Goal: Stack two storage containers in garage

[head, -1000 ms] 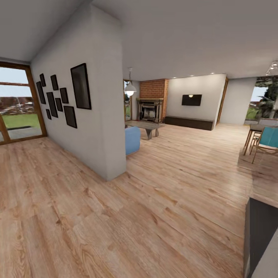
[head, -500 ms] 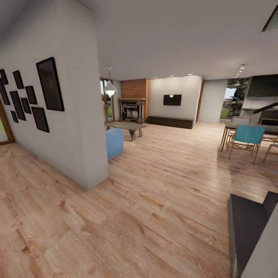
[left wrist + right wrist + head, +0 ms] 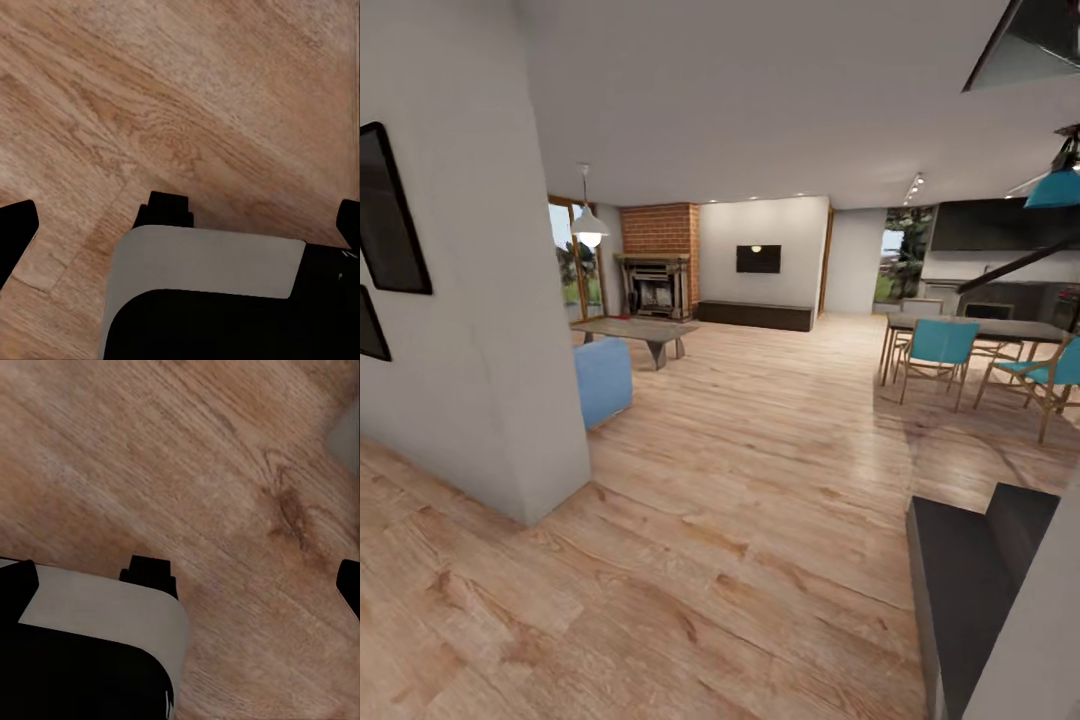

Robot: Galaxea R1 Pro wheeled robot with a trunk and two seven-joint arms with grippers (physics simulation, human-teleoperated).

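phase: transit toward living room (image 3: 660, 330), judged | containers: none in sight on wood plank floor (image 3: 760, 480) past blue sofa (image 3: 603, 378) | left gripper (image 3: 180, 217) and right gripper (image 3: 180, 577): spread wide, empty, aimed floorward, likely stowed for driving

Light wood plank floor (image 3: 760, 480), red brick fireplace (image 3: 658, 245), pale blue sofa (image 3: 603, 380), teal chairs (image 3: 940, 345), white lamp (image 3: 589, 225), black picture frames (image 3: 390, 215).
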